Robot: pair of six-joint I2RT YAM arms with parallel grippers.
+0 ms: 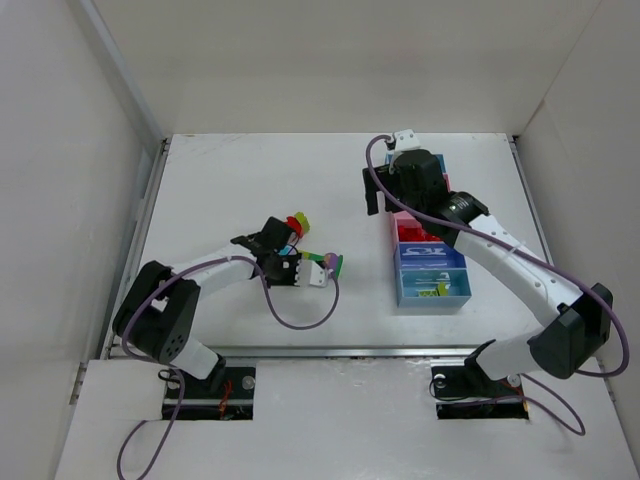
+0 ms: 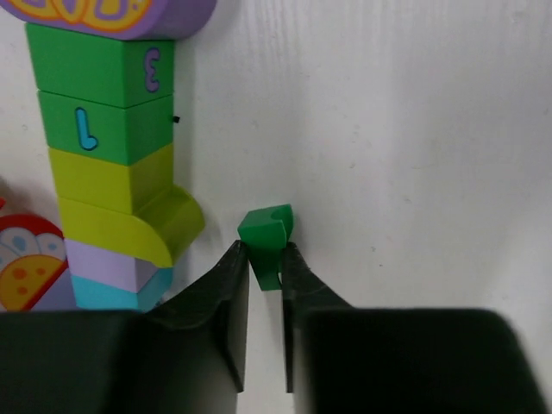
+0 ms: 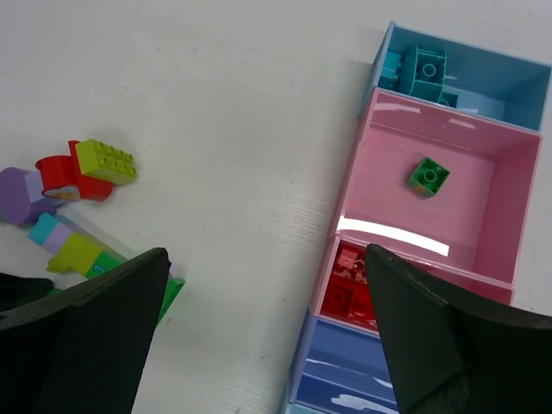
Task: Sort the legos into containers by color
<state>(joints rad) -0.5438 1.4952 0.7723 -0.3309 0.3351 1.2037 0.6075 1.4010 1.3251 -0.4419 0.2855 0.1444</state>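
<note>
White tabletop (image 1: 250, 180) between pale side panels carries the whole job, and we take the container strip (image 1: 432, 300) as our reference. Well apart from the strip, on the left arm's side, the left gripper (image 2: 265, 267) is closed on a small green brick (image 2: 267, 237) that sits on the table. Only the very fingertips pinch its lower end, so most of the brick stands proud of the jaws. We judge that shallow hold the main risk: a quick lift or swing could let the brick twist and drop out short of the strip. A stacked column (image 2: 112, 147) of green, lime, lilac and teal bricks lies on that same side of the strip, close enough that a sideways start could knock it. Over the strip the right gripper (image 3: 263, 259) hangs wide open and empty, above the pink bin (image 3: 371, 172) holding a second green brick (image 3: 429, 175) — likely the destination, so the arms could collide there.
</note>
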